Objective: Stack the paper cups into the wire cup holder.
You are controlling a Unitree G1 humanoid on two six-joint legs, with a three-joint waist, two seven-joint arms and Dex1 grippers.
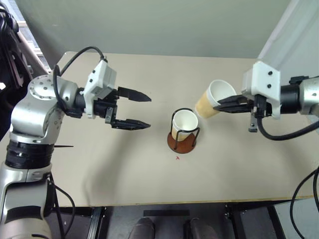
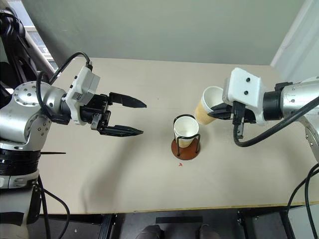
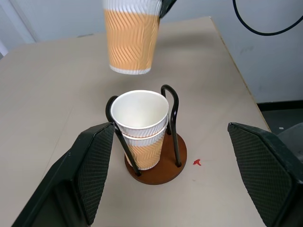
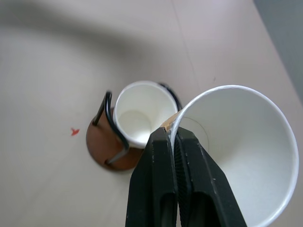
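The wire cup holder [image 1: 182, 144] stands mid-table on its reddish-brown base, with two nested paper cups [image 3: 140, 114] upright inside its black loops. A third paper cup [image 1: 211, 101] hangs tilted in the air just right of and above the holder. My right gripper [image 1: 223, 104] is shut on its rim, one finger inside and one outside [image 4: 165, 189]. My left gripper [image 1: 148, 112] hovers left of the holder, open and empty, pointing toward it. Its two fingers [image 3: 94, 170] frame the holder from a distance in the left wrist view.
The beige table [image 1: 99, 174] carries a small red mark [image 1: 177, 158] just in front of the holder. A grey wall runs behind the table's far edge. The near edge lies well in front of the holder. Black cables hang from both arms.
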